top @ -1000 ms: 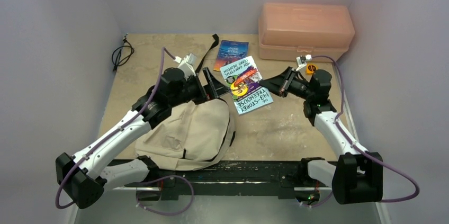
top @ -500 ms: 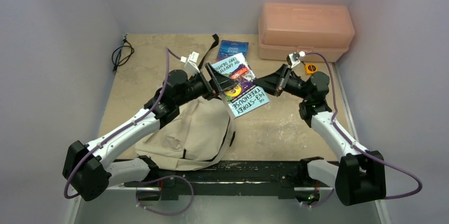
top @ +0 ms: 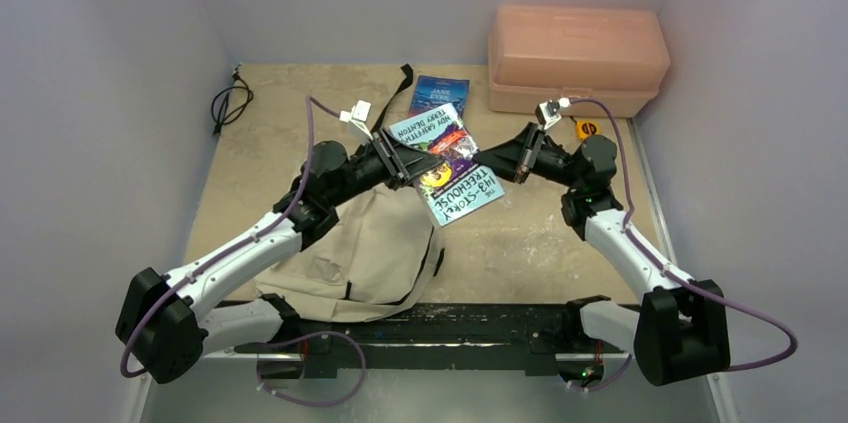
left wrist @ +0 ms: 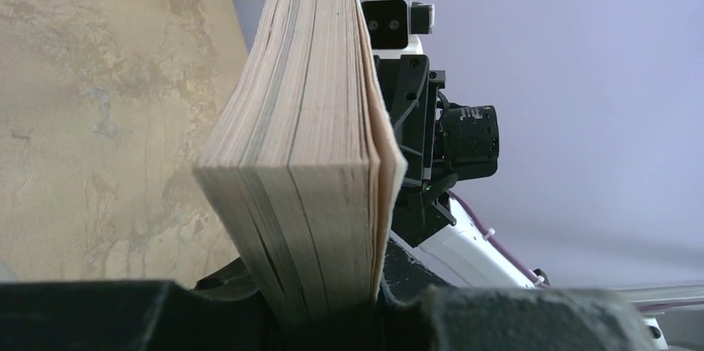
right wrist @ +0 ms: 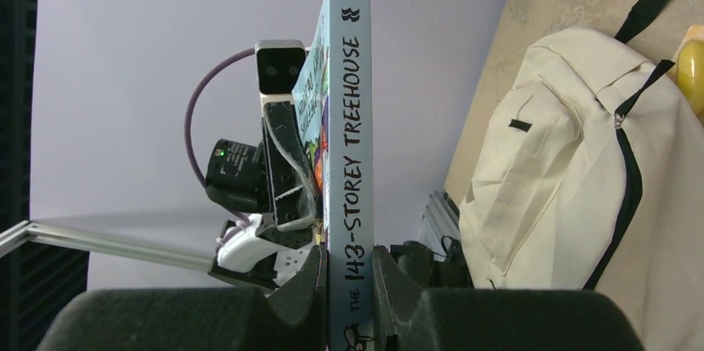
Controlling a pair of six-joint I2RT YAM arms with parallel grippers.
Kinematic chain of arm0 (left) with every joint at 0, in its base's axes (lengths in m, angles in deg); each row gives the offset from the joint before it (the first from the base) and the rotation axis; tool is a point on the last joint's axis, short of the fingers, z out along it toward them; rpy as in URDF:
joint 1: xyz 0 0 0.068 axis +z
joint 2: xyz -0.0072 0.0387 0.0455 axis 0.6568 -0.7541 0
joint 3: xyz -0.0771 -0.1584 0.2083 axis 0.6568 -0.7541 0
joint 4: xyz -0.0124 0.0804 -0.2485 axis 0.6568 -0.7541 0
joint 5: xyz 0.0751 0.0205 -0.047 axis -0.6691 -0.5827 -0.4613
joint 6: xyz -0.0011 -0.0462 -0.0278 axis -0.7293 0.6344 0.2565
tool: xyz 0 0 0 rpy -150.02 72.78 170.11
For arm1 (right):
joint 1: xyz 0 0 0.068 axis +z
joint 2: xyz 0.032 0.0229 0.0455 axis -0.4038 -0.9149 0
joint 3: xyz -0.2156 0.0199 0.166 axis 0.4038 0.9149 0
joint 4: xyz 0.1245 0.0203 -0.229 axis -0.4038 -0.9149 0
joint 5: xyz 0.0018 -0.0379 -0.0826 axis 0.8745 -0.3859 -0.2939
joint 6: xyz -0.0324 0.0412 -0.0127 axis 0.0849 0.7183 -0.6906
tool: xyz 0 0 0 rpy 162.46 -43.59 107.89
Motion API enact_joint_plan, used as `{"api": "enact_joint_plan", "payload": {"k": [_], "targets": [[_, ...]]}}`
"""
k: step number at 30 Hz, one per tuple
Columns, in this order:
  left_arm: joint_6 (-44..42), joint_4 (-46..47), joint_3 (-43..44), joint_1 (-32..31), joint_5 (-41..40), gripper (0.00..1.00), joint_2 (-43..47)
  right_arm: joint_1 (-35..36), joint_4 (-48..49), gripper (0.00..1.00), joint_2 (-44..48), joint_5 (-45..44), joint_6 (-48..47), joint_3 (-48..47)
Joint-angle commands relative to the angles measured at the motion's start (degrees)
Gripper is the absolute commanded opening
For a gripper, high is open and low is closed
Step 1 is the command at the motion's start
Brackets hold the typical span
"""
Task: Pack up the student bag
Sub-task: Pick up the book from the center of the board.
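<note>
- The left end effector [left wrist: 324, 305] is closed on the page edge of a thick paperback [top: 450, 168]. Its dark fingers [left wrist: 124, 318] press against both covers.
- The right end effector [right wrist: 350, 289] clamps the same book from the opposite side, by the light blue spine, which reads "143-Storey Treehouse".
- The paperback hangs between the two arms, tilted, over the middle of the counter [top: 540, 233].
- The student bag [top: 370, 253] lies slumped on the near left part of the counter, under the left arm. Its far edge is just beside the held book. It is cream fabric with black zipper lines, and a black strap [top: 400, 78] trails toward the back.
- A second, dark blue book [top: 440, 93] lies flat behind the held one.
- A pink box [top: 575, 58] sits at the back right, with a yellow tape measure [top: 587, 128] near it.
- A black cable [top: 230, 103] lies coiled at the back left.
</note>
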Motion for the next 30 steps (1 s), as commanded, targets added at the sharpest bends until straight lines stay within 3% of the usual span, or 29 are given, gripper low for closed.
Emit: {"api": "enact_joint_plan", "payload": {"k": [1,2,6,10,12,20,30], "targets": [[-1.0,-1.1,-0.7,0.1,-2.0,0.0,3.3,0.6,1.2,0.0,1.6,0.6,-1.5,-3.5],[-1.0,-1.5,-0.7,0.1,-2.5,0.0,3.9,0.8,0.4,0.05,1.7,0.3,-1.9,-3.6],[-0.1,0.2,-1.4,0.1,-4.2,0.0,5.6,2.5,0.4,0.53,3.0,-1.8,-1.7,-2.9],[1.4,3.2,-2.8,0.0,-8.7,0.0,7.9,4.8,-1.2,0.86,5.7,-6.0,-2.1,-1.2],[2.5,5.9,-4.3,0.1,-11.9,0.0,9.4,5.6,-1.1,0.98,7.3,-8.7,-1.3,0.7],[7.4,19.2,-9.1,0.1,-20.0,0.0,10.1,11.7,8.7,0.98,7.5,-16.6,5.7,6.5],[8.9,26.4,-11.0,0.0,-21.3,0.0,6.4,20.0,15.2,0.77,4.2,-23.7,8.2,4.8]]}}
